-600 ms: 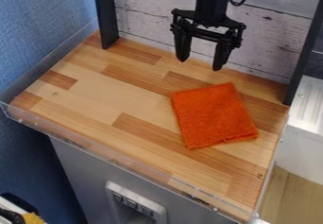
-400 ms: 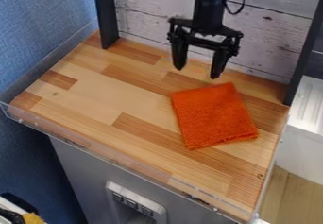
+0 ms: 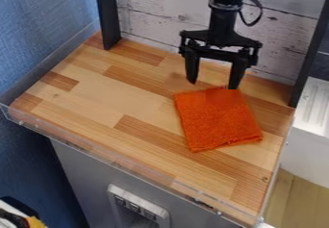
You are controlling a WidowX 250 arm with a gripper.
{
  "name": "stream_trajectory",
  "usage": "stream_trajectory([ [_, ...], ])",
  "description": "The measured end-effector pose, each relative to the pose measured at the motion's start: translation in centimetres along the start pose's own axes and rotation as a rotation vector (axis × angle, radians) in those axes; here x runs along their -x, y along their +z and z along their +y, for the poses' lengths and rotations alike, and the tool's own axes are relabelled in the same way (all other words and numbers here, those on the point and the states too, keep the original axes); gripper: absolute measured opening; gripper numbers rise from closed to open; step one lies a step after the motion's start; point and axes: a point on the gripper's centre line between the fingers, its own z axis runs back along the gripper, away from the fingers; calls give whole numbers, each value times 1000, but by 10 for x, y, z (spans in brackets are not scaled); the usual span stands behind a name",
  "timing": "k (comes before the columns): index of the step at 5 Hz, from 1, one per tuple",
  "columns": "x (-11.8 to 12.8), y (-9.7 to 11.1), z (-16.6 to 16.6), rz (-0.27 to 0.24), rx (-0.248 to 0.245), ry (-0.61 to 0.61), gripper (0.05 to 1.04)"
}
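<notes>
Flat on the wooden bench point(image 3: 122, 95), an orange washcloth point(image 3: 218, 121) lies nearer the right edge than the left, its ragged near side slanting toward the front. Over its far side hangs the black pincer point(image 3: 213, 84), released and holding nothing, with its two fingers spread wide; one tip overlaps the washcloth's far-right corner in the view, and the other sits just beyond the far side, over wood. Whether either touches, I cannot tell. Between the washcloth and the bench's left edge runs a broad stretch of wood, with narrower strips toward the right and far edges. A clear plastic rail point(image 3: 116, 165) borders the near edge. Dark posts point(image 3: 107, 15) stand at the far-left and far-right corners, and whitewashed planks point(image 3: 154, 13) rise behind the far edge. Below is a grey cabinet point(image 3: 83, 167); a white unit point(image 3: 308, 140) stands beyond the right edge.
</notes>
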Motion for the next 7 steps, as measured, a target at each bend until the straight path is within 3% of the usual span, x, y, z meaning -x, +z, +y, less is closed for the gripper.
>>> stream_trajectory([
  [2, 7, 10, -18, -63, 21, 188, 999],
  [4, 14, 9, -35, -72, 27, 305, 955],
  [6, 25, 0, -39, -57, 22, 382, 376],
  [7, 33, -9, -40, -44, 13, 396, 161],
])
